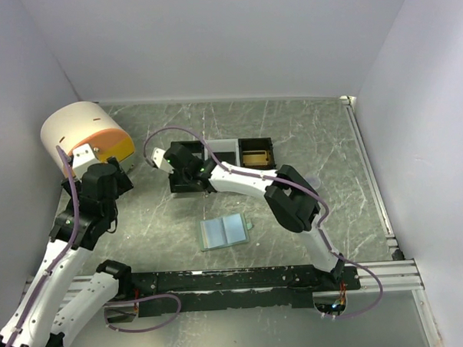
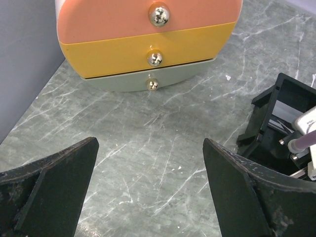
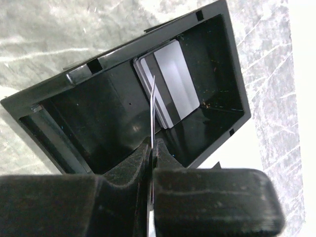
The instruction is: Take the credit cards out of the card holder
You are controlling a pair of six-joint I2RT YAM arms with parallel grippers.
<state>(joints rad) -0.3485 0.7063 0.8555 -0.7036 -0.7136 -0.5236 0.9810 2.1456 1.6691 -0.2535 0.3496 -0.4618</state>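
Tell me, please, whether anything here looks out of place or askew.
Nothing is spilled or damaged. The card holder lies open and slightly skewed; the cards in the tray sit a little offset.

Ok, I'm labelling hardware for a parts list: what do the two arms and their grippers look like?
Left arm and right arm: white link shells, bulky black joint housings, a thin lilac cable looping along each. The left gripper has broad black wedge fingers, scuffed at the edges; the right gripper is blocky matte black too.
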